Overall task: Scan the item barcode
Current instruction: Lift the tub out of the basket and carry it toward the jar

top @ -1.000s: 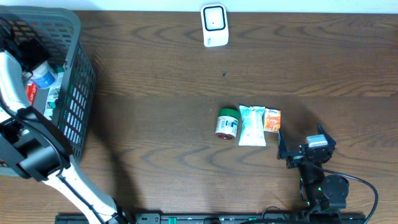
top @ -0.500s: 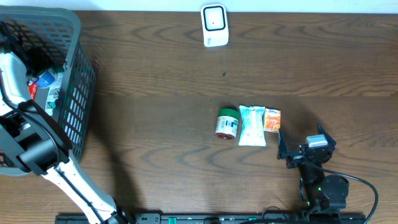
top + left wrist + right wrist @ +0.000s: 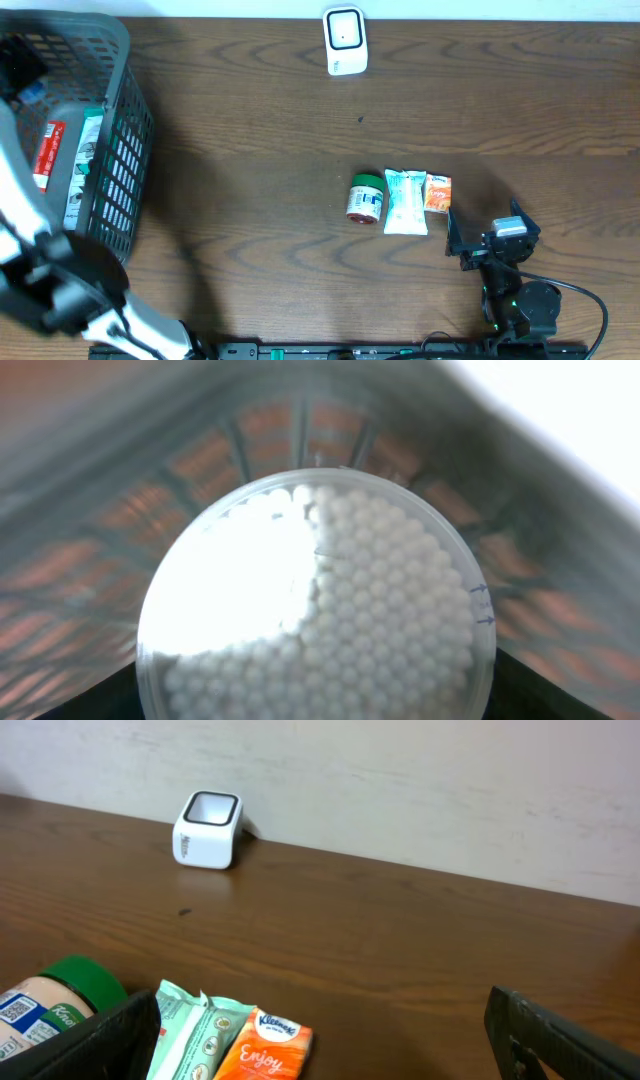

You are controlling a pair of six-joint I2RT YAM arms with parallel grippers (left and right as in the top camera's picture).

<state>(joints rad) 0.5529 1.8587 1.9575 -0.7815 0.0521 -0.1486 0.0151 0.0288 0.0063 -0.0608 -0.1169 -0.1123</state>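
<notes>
A round clear tub of white cotton swabs fills the left wrist view. My left gripper is shut on it, with a dark finger at each lower side of the tub. The basket's mesh wall is blurred behind it. The white scanner stands at the table's far edge and also shows as scanner. My right gripper rests open near the front right with nothing between its fingers. In the right wrist view that gripper faces the scanner.
A grey basket at the left holds a red-and-white pack and a green pack. Mid-table lie a green-lidded jar, a pale green wipes pack and an orange tissue pack, just left of the right gripper.
My left gripper has narrowed onto the swab tub inside the basket, and the left arm has shifted upward. The right arm has not moved.
</notes>
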